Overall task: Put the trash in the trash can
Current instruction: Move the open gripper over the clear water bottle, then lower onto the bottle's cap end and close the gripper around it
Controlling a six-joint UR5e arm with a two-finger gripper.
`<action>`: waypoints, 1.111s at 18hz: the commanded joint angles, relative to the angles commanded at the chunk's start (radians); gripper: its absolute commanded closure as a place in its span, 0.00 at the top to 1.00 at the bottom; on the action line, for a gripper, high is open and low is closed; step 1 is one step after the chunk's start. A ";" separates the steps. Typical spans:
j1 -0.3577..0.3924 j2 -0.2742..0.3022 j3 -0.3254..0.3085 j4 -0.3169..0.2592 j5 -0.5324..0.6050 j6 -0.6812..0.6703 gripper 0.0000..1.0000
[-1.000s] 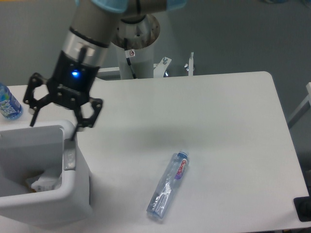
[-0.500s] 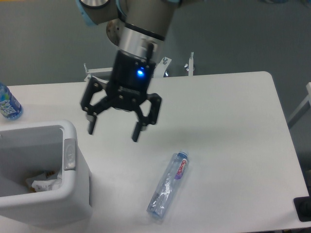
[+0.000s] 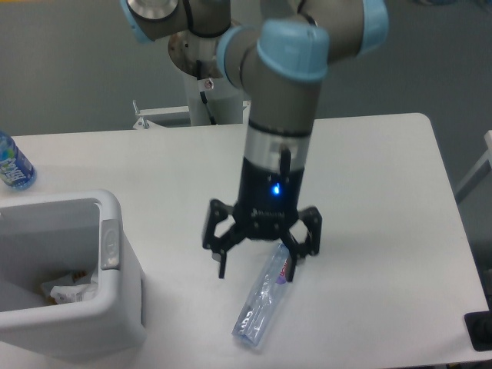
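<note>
One item remains: our spread, empty pincer (image 3: 257, 261) has swung away from the white rectangular plastic bin (image 3: 115, 304), now over the flattened clear plastic bottle (image 3: 265, 300).

White, grey, black and blue tones

White table (image 3: 369, 177) and trash can (image 3: 123, 323) with grey tab; black gripper (image 3: 258, 266) glowing blue; clear bottle (image 3: 261, 307) with red-purple label; blue-labelled bottle (image 3: 12, 163) at the left edge

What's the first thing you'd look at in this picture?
The big robot arm in the middle, its gripper spread open with a blue light glowing, right over the top end of a squashed clear bottle on the white table. At the lower left, a white trash can already has crumpled paper inside.
</note>
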 joint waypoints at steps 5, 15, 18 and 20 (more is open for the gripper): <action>0.000 -0.112 0.020 0.003 0.017 0.027 1.00; -0.011 -0.192 0.000 0.008 0.042 0.108 1.00; -0.037 -0.198 -0.018 0.008 0.046 0.108 1.00; -0.038 -0.200 -0.025 0.008 0.048 0.108 1.00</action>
